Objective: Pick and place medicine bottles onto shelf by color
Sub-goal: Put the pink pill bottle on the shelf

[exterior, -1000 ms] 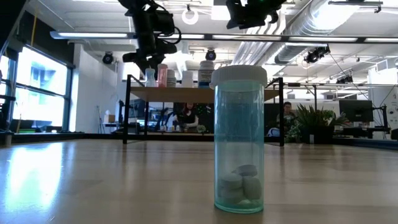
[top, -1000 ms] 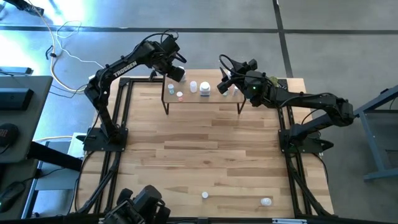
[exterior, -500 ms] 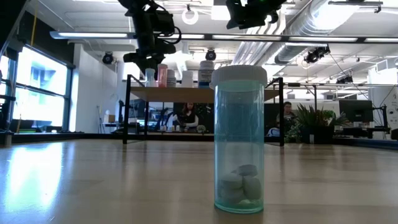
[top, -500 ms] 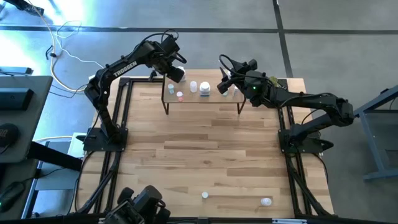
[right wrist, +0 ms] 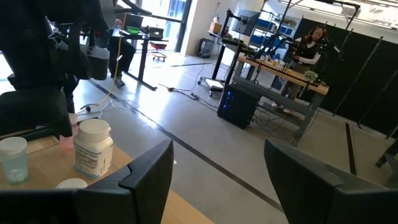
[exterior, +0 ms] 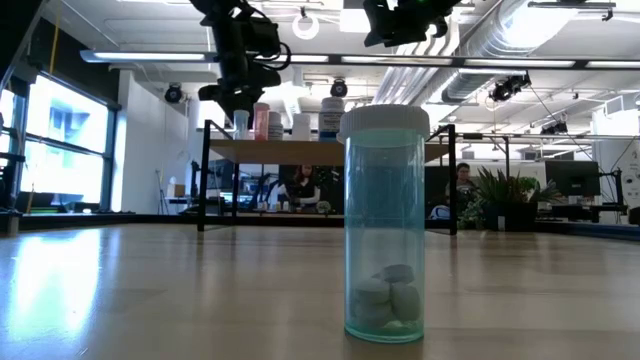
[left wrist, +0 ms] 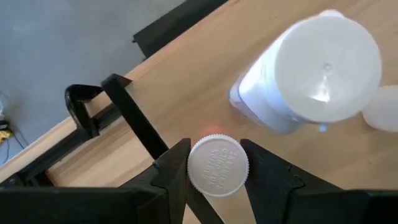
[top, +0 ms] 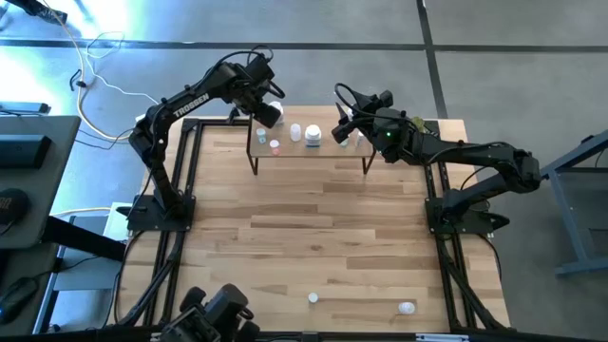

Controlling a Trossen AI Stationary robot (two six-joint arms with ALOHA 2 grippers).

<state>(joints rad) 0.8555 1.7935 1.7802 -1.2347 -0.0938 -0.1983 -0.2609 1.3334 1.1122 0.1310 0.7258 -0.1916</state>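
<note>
wooden planks of the table (top: pixel 313 237) run under me. on the shelf (top: pixel 323 150) at its far edge, my left gripper (left wrist: pixel 214 168) pinches a small white-capped bottle (left wrist: pixel 217 165) at the shelf's left end, beside a bigger white bottle (left wrist: pixel 311 71). my right gripper (right wrist: pixel 214 171) hovers with fingers spread at the shelf's right end, holding nothing. two more bottles stand on the table's near edge, one teal (exterior: pixel 385 225).

Shelf (top: pixel 323 150), light wood on black legs, at table's 12 o'clock, carrying several small white-capped bottles (top: pixel 313 134). Two bottles (top: pixel 313 298) lie toward 6 o'clock; nearest is teal-tinted, upright.
</note>
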